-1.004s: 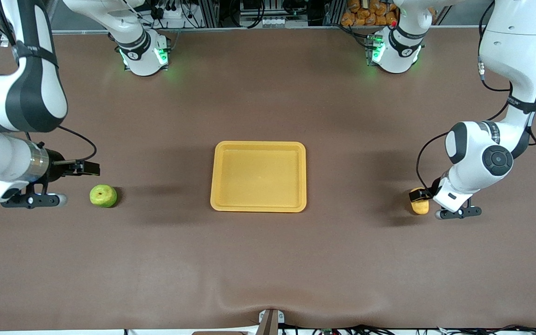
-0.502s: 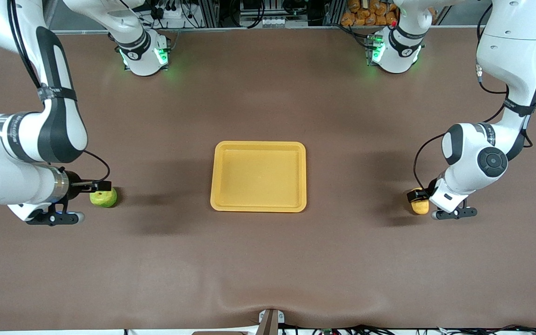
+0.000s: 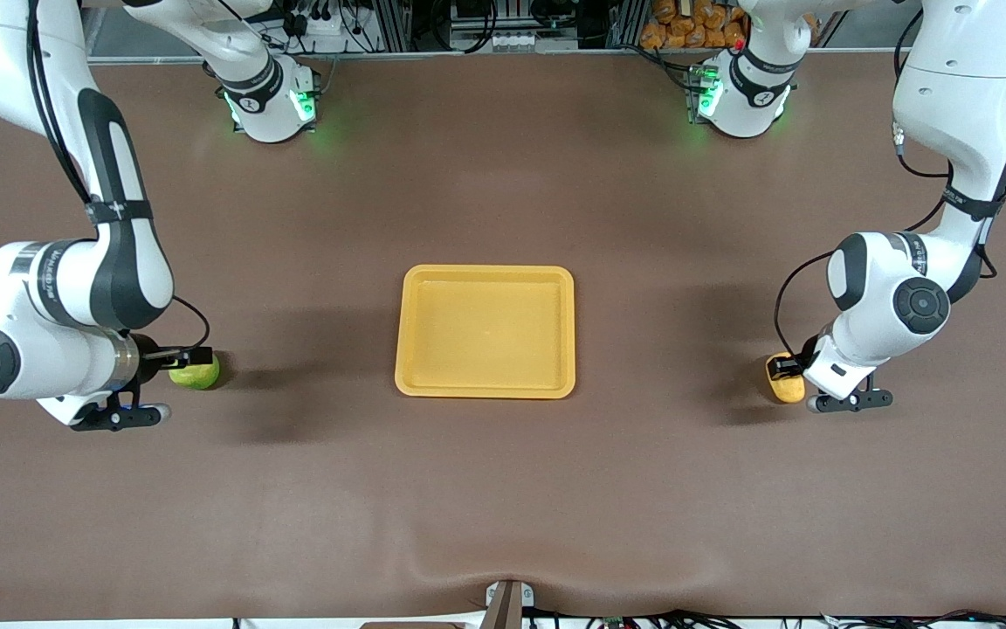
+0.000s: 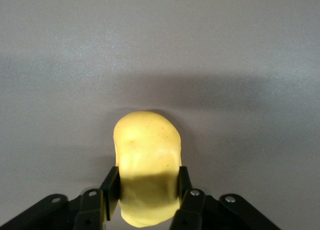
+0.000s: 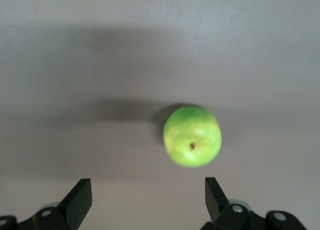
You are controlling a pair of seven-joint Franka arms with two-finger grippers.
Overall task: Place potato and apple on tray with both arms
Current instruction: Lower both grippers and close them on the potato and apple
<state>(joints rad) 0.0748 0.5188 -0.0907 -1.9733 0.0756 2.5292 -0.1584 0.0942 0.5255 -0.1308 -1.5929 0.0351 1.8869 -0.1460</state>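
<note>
The yellow-orange tray (image 3: 485, 273) lies flat in the middle of the table with nothing on it. The oblong yellow potato (image 3: 785, 387) (image 4: 146, 140) rests on the table toward the left arm's end. My left gripper (image 3: 788, 366) (image 4: 148, 187) is shut on it, one pad pressed against each side. The green apple (image 3: 201, 376) (image 5: 192, 136) sits on the table toward the right arm's end. My right gripper (image 3: 194, 357) (image 5: 147, 196) is still well above the apple and open. The apple lies below and ahead of its fingertips (image 5: 81, 194), not between them.
Both arm bases (image 3: 269, 103) (image 3: 740, 98) stand with green lights along the table's edge farthest from the front camera. A pile of orange items (image 3: 686, 24) sits off the table near the left arm's base. A small mount (image 3: 506, 603) sits at the nearest edge.
The left gripper has closed onto the potato. The right arm has swung down and toward the apple, bringing its open fingers nearer, but still well above it.
</note>
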